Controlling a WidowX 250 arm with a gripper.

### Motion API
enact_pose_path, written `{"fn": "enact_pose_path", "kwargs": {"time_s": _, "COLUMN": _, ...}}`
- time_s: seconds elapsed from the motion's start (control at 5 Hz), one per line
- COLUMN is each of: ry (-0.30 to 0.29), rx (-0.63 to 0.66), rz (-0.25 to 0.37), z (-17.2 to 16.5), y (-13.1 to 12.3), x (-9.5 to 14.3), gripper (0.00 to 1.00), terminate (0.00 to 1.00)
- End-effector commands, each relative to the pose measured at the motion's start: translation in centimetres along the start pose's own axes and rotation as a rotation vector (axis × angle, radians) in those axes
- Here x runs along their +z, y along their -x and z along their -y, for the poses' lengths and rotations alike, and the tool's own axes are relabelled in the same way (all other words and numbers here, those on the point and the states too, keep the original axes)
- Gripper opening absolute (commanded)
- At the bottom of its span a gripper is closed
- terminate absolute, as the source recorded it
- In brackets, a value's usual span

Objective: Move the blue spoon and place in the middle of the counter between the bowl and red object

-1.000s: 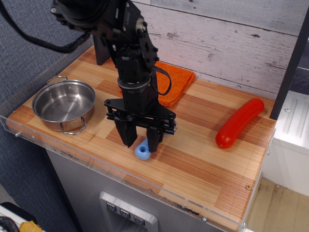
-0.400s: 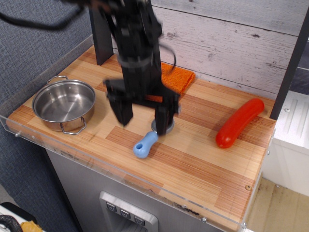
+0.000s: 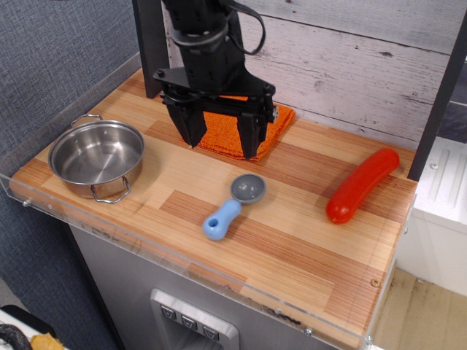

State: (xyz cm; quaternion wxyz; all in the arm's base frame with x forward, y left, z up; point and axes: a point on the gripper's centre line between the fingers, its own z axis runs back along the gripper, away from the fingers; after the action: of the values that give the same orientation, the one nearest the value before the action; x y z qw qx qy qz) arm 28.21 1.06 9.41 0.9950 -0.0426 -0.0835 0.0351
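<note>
- One black two-fingered gripper [image 3: 221,137] is seen raised above the back of the wooden butcher-block counter [image 3: 292,240], its fingers spread wide apart and nothing held between them.
- The small spoon with a thick light-blue handle and a round grey head [image 3: 233,207] is laid flat on the counter, apart from the gripper and in front of it; its grey head is turned toward the back wall and its handle toward the front edge.
- The spoon is placed between the shiny round stainless-steel bowl with two wire loop handles [image 3: 97,157], which is set near the left end, and the long glossy red sausage-shaped cylinder [image 3: 362,184], which is laid toward the right end.
- Neither the bowl nor the red cylinder is touched by the spoon.
- An orange woven cloth [image 3: 232,130] is spread at the back of the counter, partly hidden behind the gripper's fingers.
</note>
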Motion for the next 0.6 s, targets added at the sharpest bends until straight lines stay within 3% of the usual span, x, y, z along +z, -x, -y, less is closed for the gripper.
{"fn": "enact_pose_path", "kwargs": {"time_s": 0.0, "ry": -0.019, "rx": -0.047, "rz": 0.018, "z": 0.57, "y": -1.19, "x": 0.68, "gripper": 1.00, "terminate": 0.00}}
{"fn": "enact_pose_path", "kwargs": {"time_s": 0.2, "ry": -0.033, "rx": -0.051, "rz": 0.019, "z": 0.43, "y": -1.16, "x": 0.88, "gripper": 1.00, "terminate": 0.00}}
{"fn": "enact_pose_path", "kwargs": {"time_s": 0.4, "ry": -0.102, "rx": -0.052, "rz": 0.023, "z": 0.29, "y": -0.99, "x": 1.16, "gripper": 1.00, "terminate": 0.00}}
